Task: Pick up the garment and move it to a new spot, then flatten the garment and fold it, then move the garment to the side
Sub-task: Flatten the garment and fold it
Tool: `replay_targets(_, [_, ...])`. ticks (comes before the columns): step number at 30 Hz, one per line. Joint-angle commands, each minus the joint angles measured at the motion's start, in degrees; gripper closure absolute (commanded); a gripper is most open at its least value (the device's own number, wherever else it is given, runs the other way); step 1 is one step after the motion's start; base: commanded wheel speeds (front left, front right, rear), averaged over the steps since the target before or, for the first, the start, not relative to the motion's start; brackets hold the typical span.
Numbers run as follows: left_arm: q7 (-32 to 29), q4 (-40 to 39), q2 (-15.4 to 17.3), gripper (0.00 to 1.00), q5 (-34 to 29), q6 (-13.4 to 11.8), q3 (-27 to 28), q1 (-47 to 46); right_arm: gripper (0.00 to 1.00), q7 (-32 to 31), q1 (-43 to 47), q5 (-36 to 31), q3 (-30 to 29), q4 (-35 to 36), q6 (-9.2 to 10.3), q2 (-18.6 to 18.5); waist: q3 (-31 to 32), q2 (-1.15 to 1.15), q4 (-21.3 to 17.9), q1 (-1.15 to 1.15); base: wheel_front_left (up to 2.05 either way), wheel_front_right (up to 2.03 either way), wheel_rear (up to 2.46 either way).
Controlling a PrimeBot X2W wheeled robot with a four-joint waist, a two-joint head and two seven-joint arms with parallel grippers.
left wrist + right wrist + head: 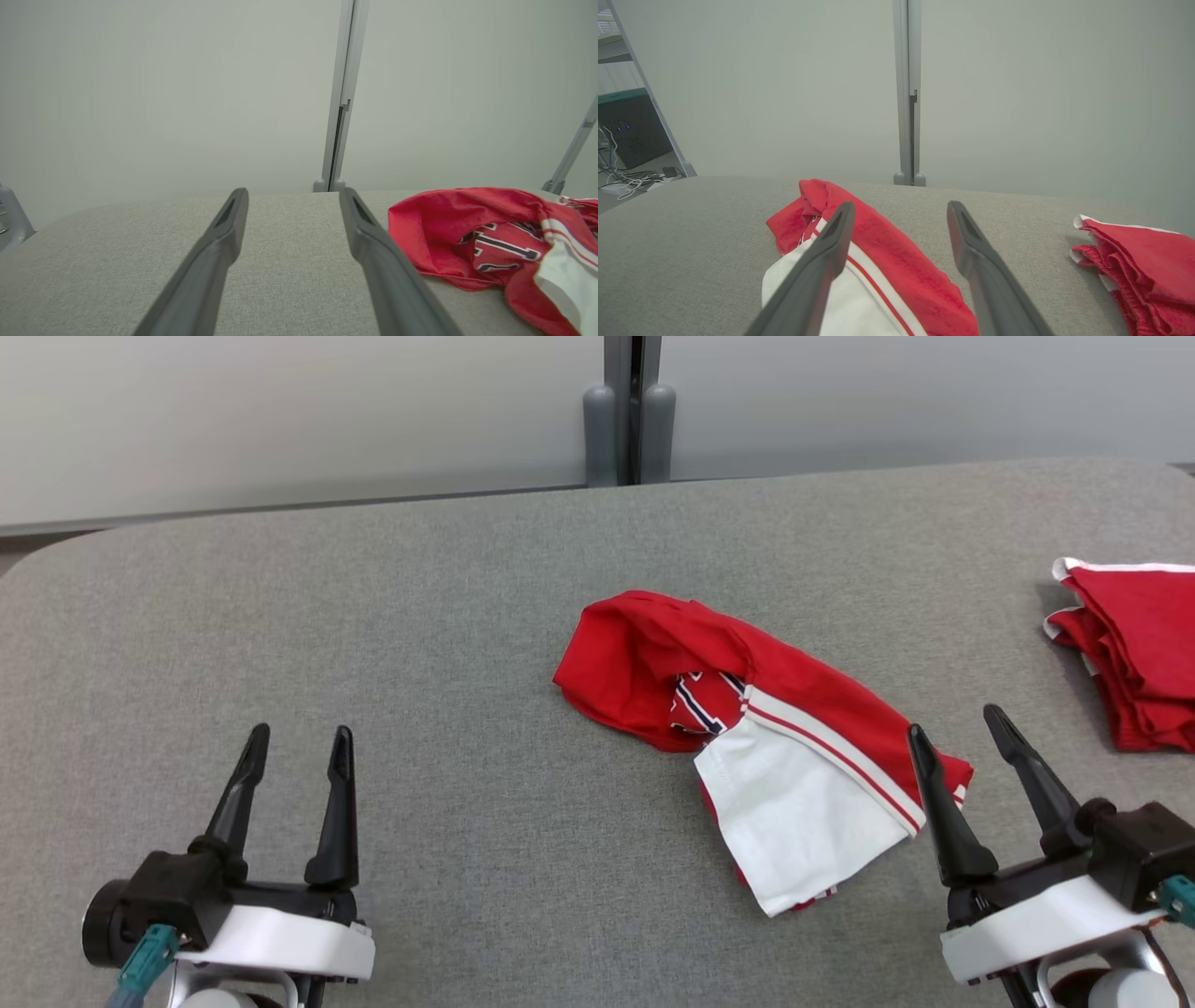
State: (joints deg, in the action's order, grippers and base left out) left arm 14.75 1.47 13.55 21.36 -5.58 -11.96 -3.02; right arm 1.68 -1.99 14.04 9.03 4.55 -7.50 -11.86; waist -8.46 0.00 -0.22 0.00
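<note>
Backdrop: pale grey wall panels (280, 420) are running along behind the far edge and meeting at a seam near the middle.
Surface: a grey fabric-covered surface (420, 616) with rounded far corners is stretching across the whole head view and carrying both cloths.
Post: a grey upright post (630, 420) is standing at the panel seam, just behind the far edge of the surface.
Garment: the red garment (766, 737), with a white panel, red-and-white stripes and dark-edged lettering, is lying crumpled on the surface right of centre. Its red end is bunching toward the middle and its white end is pointing toward the robot. It is showing at the right of the left wrist view (434, 224) and at the lower middle of the right wrist view (896, 261).
Second cloth: a folded red cloth (1134, 653) with white trim is sitting at the right edge of the surface, well apart from the garment.
Right gripper: the right gripper (953, 719) is hovering at the lower right, just beside the garment's near right corner. Its fingers (938, 803) are standing spread and released, grasping nothing. One finger is overlapping the white panel in the right wrist view, and whether it is touching cannot be told.
Left gripper: the left gripper (302, 730) is hovering at the lower left over bare surface, well apart from the garment, with its fingers (219, 242) spread wide and released, grasping nothing.
</note>
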Motion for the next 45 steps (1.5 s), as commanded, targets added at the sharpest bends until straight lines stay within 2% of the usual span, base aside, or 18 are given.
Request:
replay_targets(1, [0.0,-0.3,0.2,0.00,-0.1,-0.3,0.0,0.4,0.00,-0.2,0.8,0.2,-0.1,0.0,0.02,0.1,0.9,0.00,-0.5,0.00,0.00,0.00,0.00])
replay_targets(13, [-1.5,-1.9,0.6,0.00,0.3,-1.5,-0.8,4.7,0.00,-0.5,4.1,1.1,-1.8,0.5,0.01,1.8,2.9,0.00,-1.0,0.00,0.00,0.00,0.00])
replay_targets(29, [-2.5,-1.9,0.4,0.00,0.9,-1.8,-1.7,2.9,0.00,-0.3,4.4,1.9,-2.5,0.8,0.01,2.6,2.5,0.00,-0.5,0.00,0.00,0.00,0.00])
replay_targets(33, [-4.6,-0.4,-0.4,0.00,0.6,0.4,-4.4,-1.4,0.00,-0.1,3.2,2.2,-2.5,0.8,0.01,2.8,0.8,0.00,-0.4,0.00,0.00,0.00,0.00])
replay_targets(39, [-8.6,7.9,-3.6,0.00,1.0,5.3,-10.2,-10.7,0.00,0.4,0.8,2.6,-1.2,0.8,0.01,3.0,-3.3,0.00,-3.0,0.00,0.00,0.00,0.00])
replay_targets(40, [-8.6,7.9,-3.6,0.00,1.0,5.3,-10.2,-10.7,0.00,0.4,0.8,2.6,-1.2,0.8,0.01,3.0,-3.3,0.00,-3.0,0.00,0.00,0.00,0.00])
replay_targets(45, [-10.2,18.5,-6.6,0.00,1.8,8.1,-12.7,-17.7,0.00,1.2,-1.1,2.9,-0.1,0.1,0.01,3.3,-7.3,0.00,-6.1,0.00,0.00,0.00,0.00])
